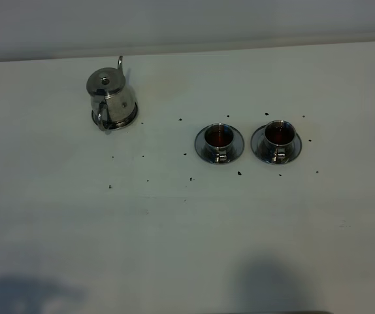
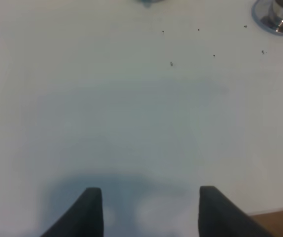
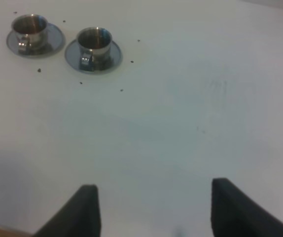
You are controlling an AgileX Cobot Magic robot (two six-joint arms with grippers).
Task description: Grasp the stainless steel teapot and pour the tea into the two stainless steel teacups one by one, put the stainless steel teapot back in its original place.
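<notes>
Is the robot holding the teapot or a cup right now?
No, nothing is held. The left gripper and right gripper are both open over bare table. The teapot sits on its saucer, untouched.

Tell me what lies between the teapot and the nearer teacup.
Only bare white table with a few dark specks separates the teapot from the nearer teacup, as the exterior high view shows.

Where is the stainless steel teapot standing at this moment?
In the exterior high view the stainless steel teapot stands upright on its round saucer at the far left of the table, well left of the two teacups.
</notes>
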